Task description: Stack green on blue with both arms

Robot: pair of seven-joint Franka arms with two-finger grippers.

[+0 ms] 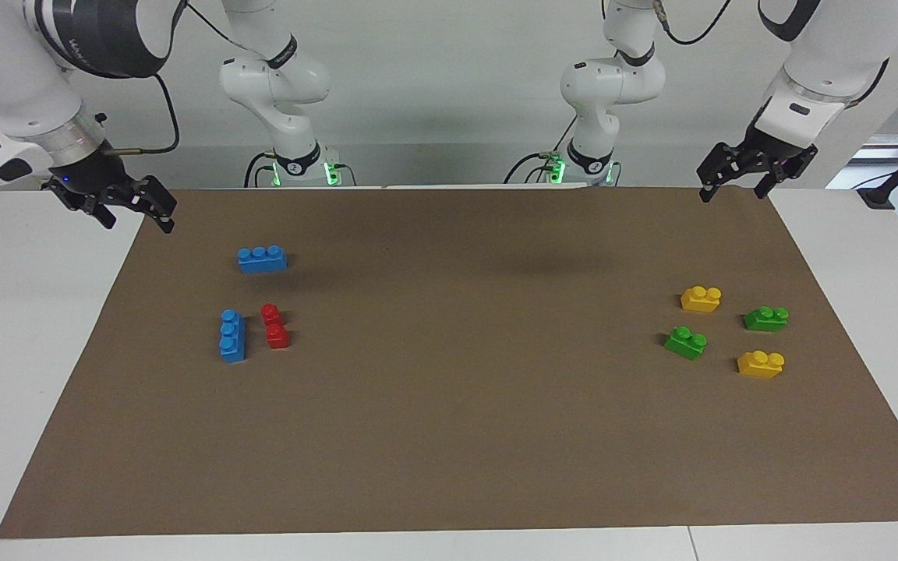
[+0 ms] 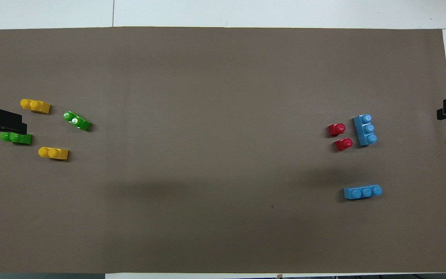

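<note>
Green two-stud brick (image 1: 766, 319), blue three-stud brick (image 1: 262, 259): likely light, rigid, slick plastic; best pinched across the flat long sides. Left gripper (image 1: 757, 173) and right gripper (image 1: 115, 201): fingers spread, empty, raised near the middle of the mat's two ends.

The mat (image 1: 449, 436) lies on the table (image 1: 28, 351), and everything I place here is relative to that mat.

At its left-arm end sit four bricks, all apart:
- The first short brick (image 1: 701, 298) is closest to the mat's robot-side edge.
- The second short brick (image 1: 766, 319) is closest to that end.
- The third short brick (image 1: 685, 342) is most toward the mat's middle.
- The fourth short brick (image 1: 761, 364) is farthest from the robot-side edge.

At its right-arm end sit four more:
- The lengthwise long brick (image 1: 262, 259) is nearer the robot-side edge.
- The crosswise long brick (image 1: 232, 336) is farther from that edge.
- The fifth and sixth short bricks are just beside the crosswise one, toward the mat's middle.

My left gripper (image 1: 733, 189) hangs over the middle of the mat's left-arm end, and my right gripper (image 1: 137, 220) hangs near the middle of the right-arm end.
</note>
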